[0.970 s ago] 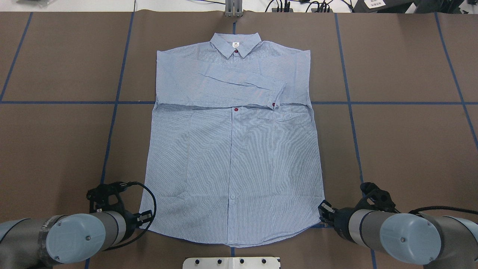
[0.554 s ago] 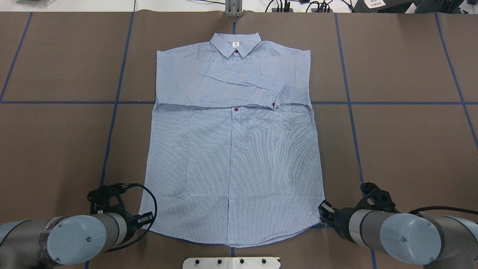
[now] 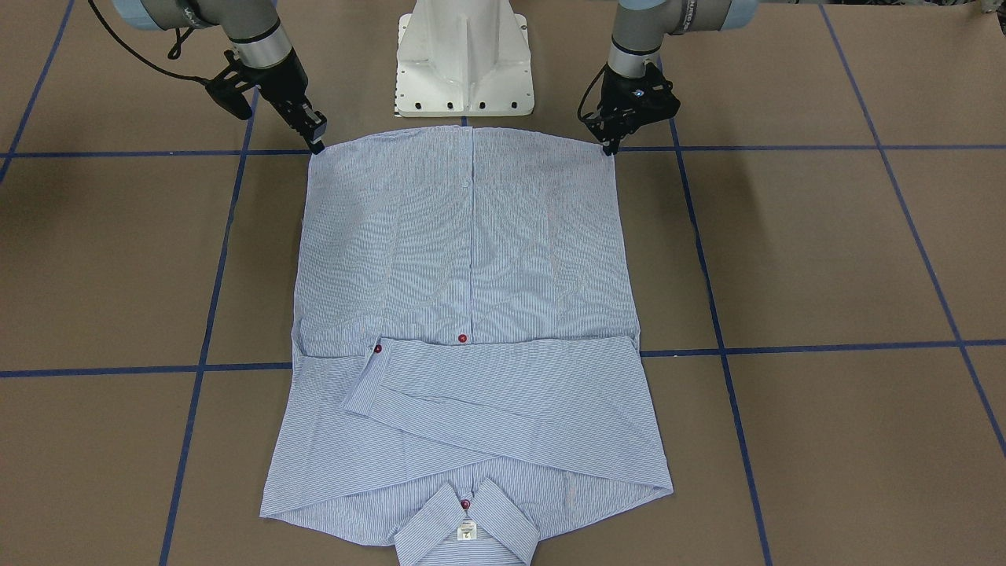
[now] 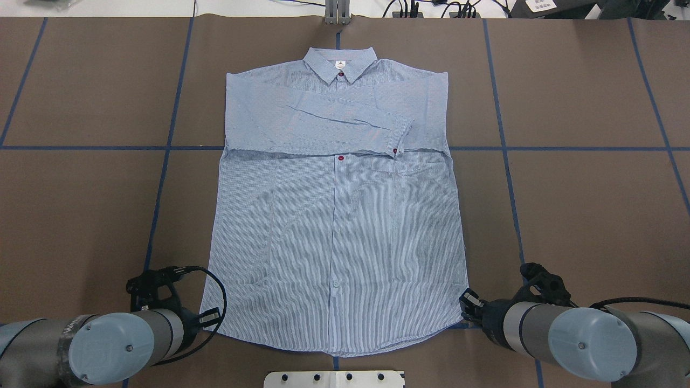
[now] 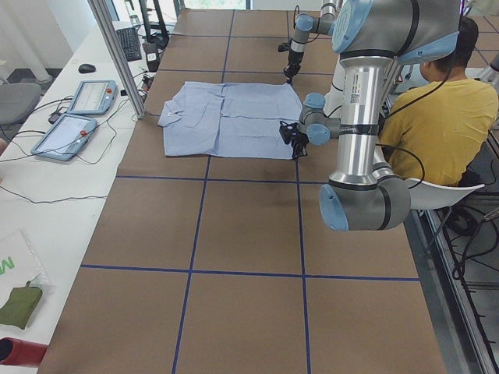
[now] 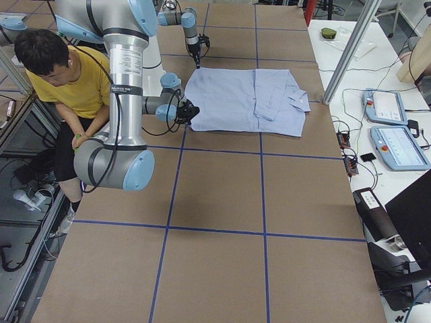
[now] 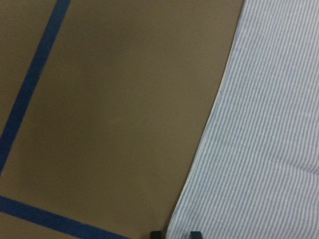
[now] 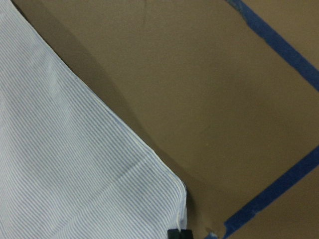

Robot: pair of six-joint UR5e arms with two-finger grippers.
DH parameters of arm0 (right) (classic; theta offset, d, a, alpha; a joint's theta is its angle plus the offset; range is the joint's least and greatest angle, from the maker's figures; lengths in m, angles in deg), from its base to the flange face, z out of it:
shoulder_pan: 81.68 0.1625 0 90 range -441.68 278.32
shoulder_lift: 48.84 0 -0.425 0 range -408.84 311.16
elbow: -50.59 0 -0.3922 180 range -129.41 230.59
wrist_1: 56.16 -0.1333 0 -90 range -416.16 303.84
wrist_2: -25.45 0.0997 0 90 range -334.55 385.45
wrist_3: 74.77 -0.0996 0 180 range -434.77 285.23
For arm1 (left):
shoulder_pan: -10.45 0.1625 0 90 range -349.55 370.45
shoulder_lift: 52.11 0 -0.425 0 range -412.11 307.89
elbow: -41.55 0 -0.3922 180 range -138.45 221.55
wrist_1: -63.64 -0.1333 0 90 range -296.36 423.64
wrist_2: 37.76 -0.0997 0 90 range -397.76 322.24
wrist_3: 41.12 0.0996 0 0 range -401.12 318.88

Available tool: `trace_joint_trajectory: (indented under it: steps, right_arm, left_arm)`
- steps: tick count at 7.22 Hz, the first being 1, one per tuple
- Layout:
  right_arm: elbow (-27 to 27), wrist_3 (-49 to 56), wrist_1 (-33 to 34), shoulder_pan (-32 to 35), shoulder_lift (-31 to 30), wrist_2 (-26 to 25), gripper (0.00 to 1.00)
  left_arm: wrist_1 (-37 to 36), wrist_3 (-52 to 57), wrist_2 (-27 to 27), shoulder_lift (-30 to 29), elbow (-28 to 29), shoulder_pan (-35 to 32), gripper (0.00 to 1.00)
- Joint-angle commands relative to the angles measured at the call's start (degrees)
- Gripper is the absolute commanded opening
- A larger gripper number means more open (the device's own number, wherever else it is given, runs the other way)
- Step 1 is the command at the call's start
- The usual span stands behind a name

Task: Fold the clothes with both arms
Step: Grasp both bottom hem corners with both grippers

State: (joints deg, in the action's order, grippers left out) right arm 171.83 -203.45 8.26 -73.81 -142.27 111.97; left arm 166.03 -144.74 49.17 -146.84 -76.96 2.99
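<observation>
Shirt (image 4: 334,226) flat and face up on the brown table (image 4: 593,205), collar (image 4: 339,64) on the side away from me, hem along the edge nearest my base. Both sleeves (image 4: 345,121) lie crossed over the chest, so the step in hand is, I judge, the hem-to-collar fold.

My left gripper (image 3: 609,148) stands at one hem corner. In its wrist view the two fingertips (image 7: 195,234) are apart with the cloth edge running between them: released, nothing gripped. My right gripper (image 3: 315,145) stands at the other hem corner. Its fingertips (image 8: 174,234) are drawn together right on the corner point, clenched on the shirt as far as that view shows.

To do the step well:
- Close the left fingers only once the hem sits well between them. A nip on the edge alone is likely to slip.
- Take only the cloth. The table covering looks slightly puckered beside the right corner, so a pinch set too low could catch it.
- Lift both corners to the same height and carry them forward together, keeping the hem taut and level between them. Uneven travel would skew the fold and could drag the sleeves out of place.
- Lay the hem down square to the shoulder line.
</observation>
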Motion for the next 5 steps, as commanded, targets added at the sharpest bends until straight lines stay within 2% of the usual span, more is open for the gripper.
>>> trace_joint_trajectory:
  steps: [1,2,3,5]
  right_arm:
    - [0.04,0.0,0.0,0.04,0.0,-0.03,0.0]
    - [0.3,0.0,0.0,0.13,0.0,-0.12,0.0]
    - [1.78,0.0,0.0,0.3,-0.52,-0.12,0.0]
    - [8.09,0.0,0.0,2.74,-2.8,-0.21,0.0]
  left_arm:
    - [0.35,-0.44,0.09,-0.02,-0.15,0.08,0.0]
    - [0.44,-0.53,2.61,0.06,-1.8,0.0,0.0]
    - [0.1,-0.62,4.38,0.5,-6.0,-0.18,0.0]
    - [-0.61,-0.62,5.09,1.12,-12.25,-0.97,0.0]
